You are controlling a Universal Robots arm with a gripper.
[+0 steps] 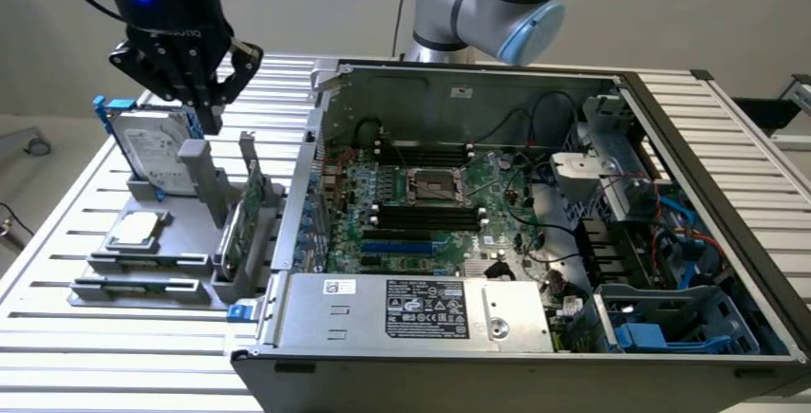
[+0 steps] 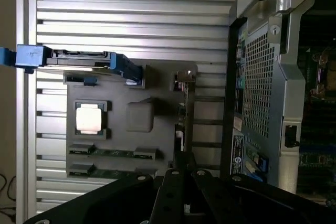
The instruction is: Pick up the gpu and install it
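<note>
The gpu (image 1: 249, 212) stands on edge in a slot of the grey parts holder (image 1: 140, 271), green board facing the open computer case (image 1: 507, 214). In the wrist view the gpu (image 2: 184, 115) is a thin strip seen edge-on beside the case wall. My gripper (image 1: 209, 117) hangs above the gpu, toward its near end, clear of it. Its fingers meet at the tips and hold nothing. In the wrist view the gripper (image 2: 184, 163) sits just over the gpu's near end.
A silver hard drive in a blue frame (image 1: 152, 152) stands upright on the holder, with a square processor chip (image 1: 137, 230) lying flat in front of it. The motherboard (image 1: 419, 204) lies inside the case. Everything rests on a slatted aluminium table (image 1: 76, 337).
</note>
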